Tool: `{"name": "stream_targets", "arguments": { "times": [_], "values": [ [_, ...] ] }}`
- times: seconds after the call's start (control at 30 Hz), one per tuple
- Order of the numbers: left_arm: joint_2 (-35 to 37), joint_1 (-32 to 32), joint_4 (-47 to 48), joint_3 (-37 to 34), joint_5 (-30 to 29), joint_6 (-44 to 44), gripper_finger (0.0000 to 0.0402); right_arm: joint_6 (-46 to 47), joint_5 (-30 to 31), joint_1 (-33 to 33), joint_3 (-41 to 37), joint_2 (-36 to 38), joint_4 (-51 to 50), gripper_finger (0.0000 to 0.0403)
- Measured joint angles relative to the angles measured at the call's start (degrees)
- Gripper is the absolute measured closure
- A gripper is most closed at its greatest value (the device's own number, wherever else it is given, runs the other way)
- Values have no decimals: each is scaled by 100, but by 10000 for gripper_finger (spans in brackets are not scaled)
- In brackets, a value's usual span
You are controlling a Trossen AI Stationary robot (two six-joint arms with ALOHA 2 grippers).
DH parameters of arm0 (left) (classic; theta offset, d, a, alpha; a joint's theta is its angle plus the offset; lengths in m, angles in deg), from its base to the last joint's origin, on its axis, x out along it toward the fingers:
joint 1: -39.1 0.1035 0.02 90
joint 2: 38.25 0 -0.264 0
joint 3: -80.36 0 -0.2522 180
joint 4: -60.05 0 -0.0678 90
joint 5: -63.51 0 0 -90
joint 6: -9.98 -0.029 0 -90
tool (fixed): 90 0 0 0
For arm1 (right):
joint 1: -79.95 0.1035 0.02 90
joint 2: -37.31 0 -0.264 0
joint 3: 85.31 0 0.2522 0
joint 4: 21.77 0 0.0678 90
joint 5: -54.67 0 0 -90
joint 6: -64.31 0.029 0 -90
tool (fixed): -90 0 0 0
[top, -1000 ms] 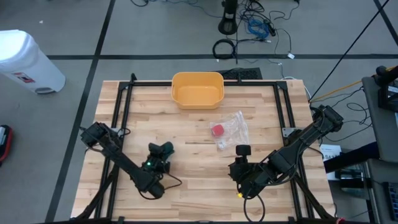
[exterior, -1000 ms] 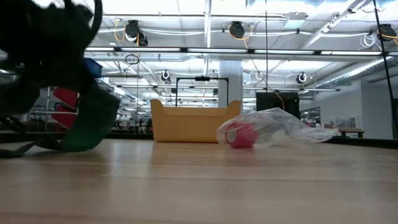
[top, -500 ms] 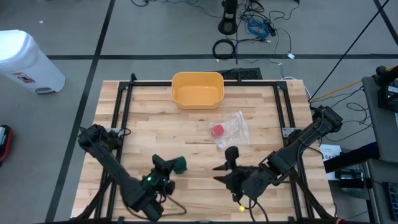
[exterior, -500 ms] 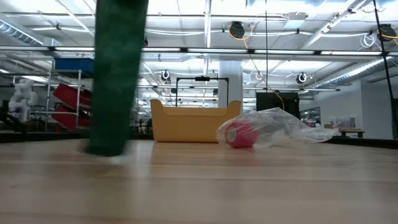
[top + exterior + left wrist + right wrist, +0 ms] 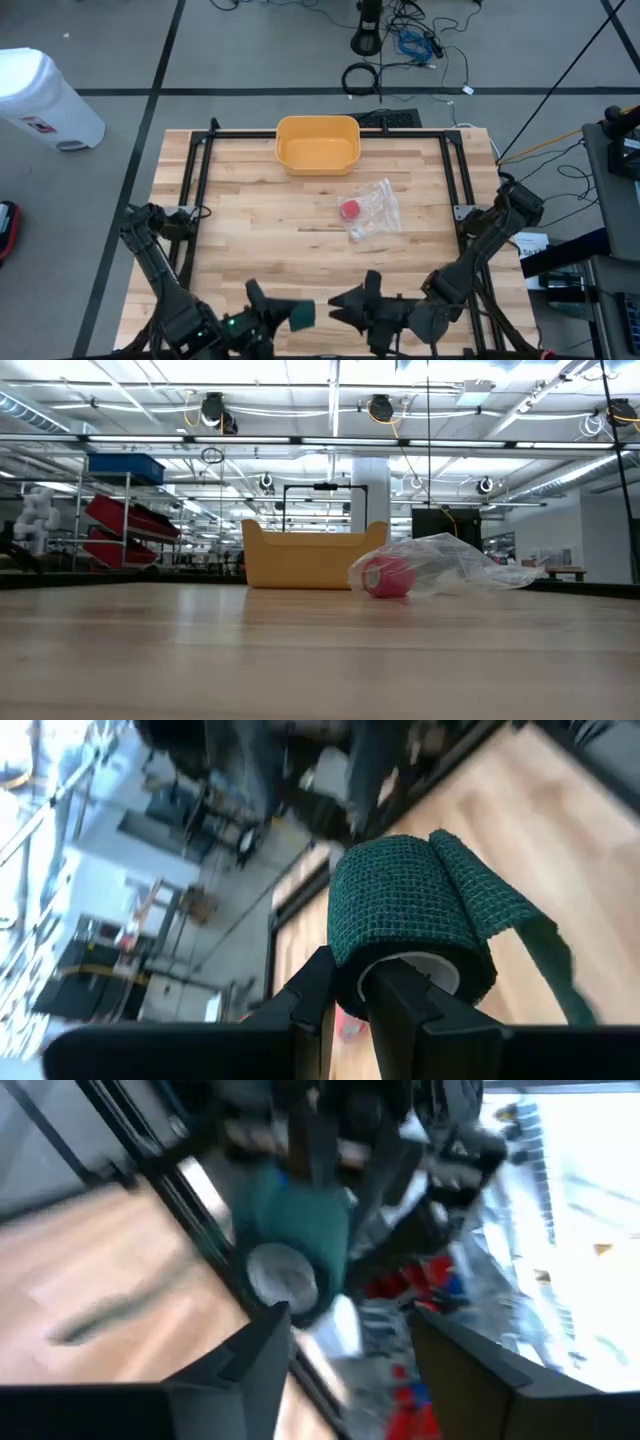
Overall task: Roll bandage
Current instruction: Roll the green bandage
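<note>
- The green bandage roll [image 5: 410, 915] sits in the left claw [image 5: 345, 995] — its fingers pinch the roll's wall, one of them going into the white core, and a loose tail of green hangs off to one side.
- From above, that roll [image 5: 300, 315] is held at the near edge of the wooden surface [image 5: 300, 200], clear of the wood; the level camera across the boards shows no bandage at all.
- The right claw [image 5: 345, 302] faces the roll from just beside it, fingers spread wide with nothing between them. Its own camera shows the roll [image 5: 290, 1245] ahead, between the two spread fingers but not touched.
- As I read it, most of the winding is done — the roll looks thick and tidy, and only the trailing end remains free.
- What seems left: catching that tail, wrapping it round, and pressing it down so it stays.
- The yellow bin [image 5: 317, 143] at the far side and the clear bag with a red item [image 5: 370, 210] lie well apart from both arms, untouched.
</note>
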Motion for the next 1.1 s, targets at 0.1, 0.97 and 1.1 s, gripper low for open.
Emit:
{"name": "stream_targets", "arguments": {
  "times": [0.1,0.97,1.1],
  "values": [
    [0,-104,-573,0,31,-458,348,-456,304,57,0,-125,299,191],
    [0,-137,-1336,0,55,-828,348,90,-1095,-118,0,-305,1412,204],
    [0,-126,-1358,0,54,-826,348,223,-1202,-202,0,-305,1375,204]
  ]
}}
